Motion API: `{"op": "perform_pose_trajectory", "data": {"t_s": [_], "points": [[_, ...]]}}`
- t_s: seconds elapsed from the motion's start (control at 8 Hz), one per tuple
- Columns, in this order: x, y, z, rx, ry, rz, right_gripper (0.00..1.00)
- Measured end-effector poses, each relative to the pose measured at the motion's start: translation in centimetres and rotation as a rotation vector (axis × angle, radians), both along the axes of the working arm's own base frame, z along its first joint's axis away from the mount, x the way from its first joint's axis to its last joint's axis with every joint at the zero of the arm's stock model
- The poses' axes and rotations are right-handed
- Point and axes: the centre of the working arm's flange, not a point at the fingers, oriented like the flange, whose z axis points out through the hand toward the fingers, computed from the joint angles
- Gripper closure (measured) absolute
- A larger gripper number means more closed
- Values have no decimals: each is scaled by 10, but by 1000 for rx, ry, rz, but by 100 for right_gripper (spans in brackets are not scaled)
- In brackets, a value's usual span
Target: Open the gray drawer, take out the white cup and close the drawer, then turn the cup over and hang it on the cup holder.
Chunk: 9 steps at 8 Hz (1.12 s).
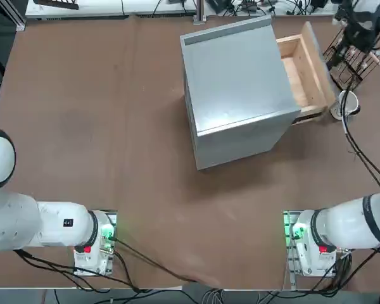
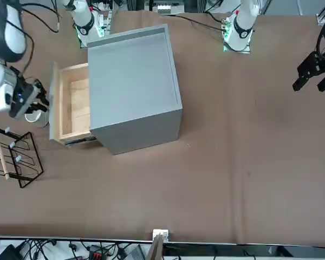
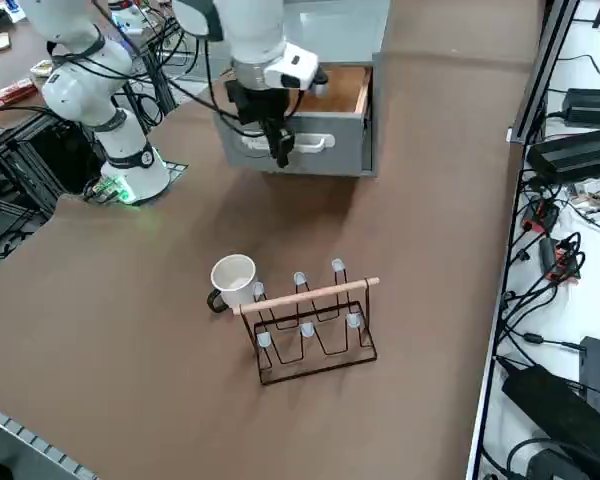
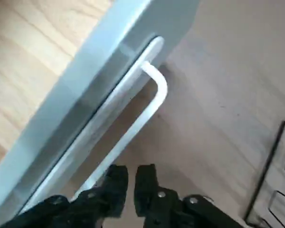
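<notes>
In the right side view, the right arm reaches down from the upper left, its end effector [image 3: 280, 150] pointing downward just in front of the gray drawer [image 3: 310, 140], fingers nearly together around nothing, beside the white handle [image 4: 133, 118]. The drawer stands pulled out, light wood showing inside. On the tabletop [image 3: 130, 330], the white cup [image 3: 233, 277] stands upright, mouth visible, against the cup holder [image 3: 315, 330].

In the right side view the gray drawer [image 3: 310, 140] stands pulled out at upper centre; my claw [image 3: 278, 150] hangs before its front. The white cup [image 3: 234, 277] sits on the desk [image 3: 100, 300] lower down, touching the cup holder's [image 3: 315, 325] left end.
</notes>
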Motion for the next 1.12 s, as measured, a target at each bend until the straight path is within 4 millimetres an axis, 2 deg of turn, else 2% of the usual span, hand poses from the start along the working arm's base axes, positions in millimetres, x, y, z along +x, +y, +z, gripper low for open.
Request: {"op": "perform_pose_trajectory", "data": {"t_s": [0.25,0.75,1.12], "points": [[3,18,-5,-6,16,-54,85],[7,80,-11,81,52,-170,86],[6,119,-16,98,89,-243,85]]}}
